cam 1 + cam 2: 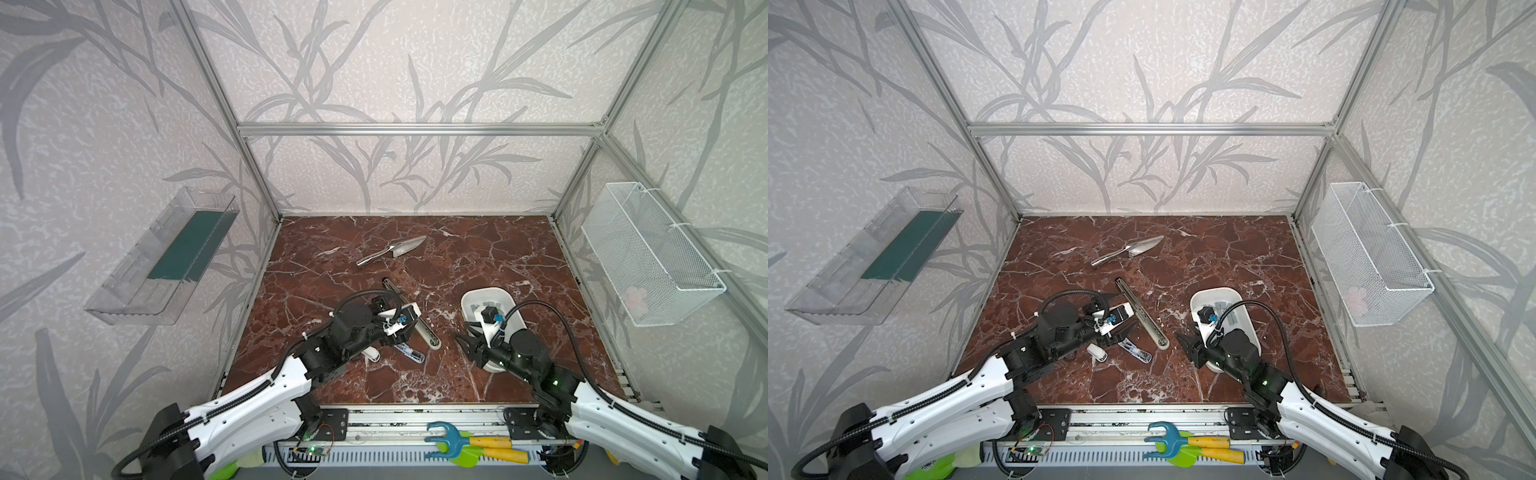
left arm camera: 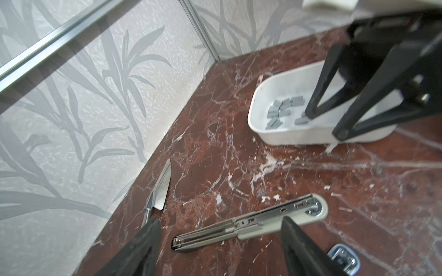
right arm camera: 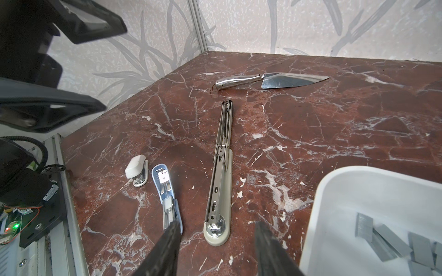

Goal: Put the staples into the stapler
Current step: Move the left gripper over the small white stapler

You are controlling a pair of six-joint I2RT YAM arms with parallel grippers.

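Three staplers (image 3: 218, 172), one tray (image 2: 287, 137) of staples (image 2: 278, 112); left hand (image 2: 220, 221) and right hand (image 3: 217, 224) spread.

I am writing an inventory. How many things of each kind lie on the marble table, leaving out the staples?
Staplers: 3 (long beige stapler, blue stapler, small white stapler)
Cake server: 1
White tray: 1
Total: 5

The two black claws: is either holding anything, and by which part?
Nothing is held. The left gripper and the right gripper both stand open and empty; the long stapler lies on the table, the staples in the white tray.
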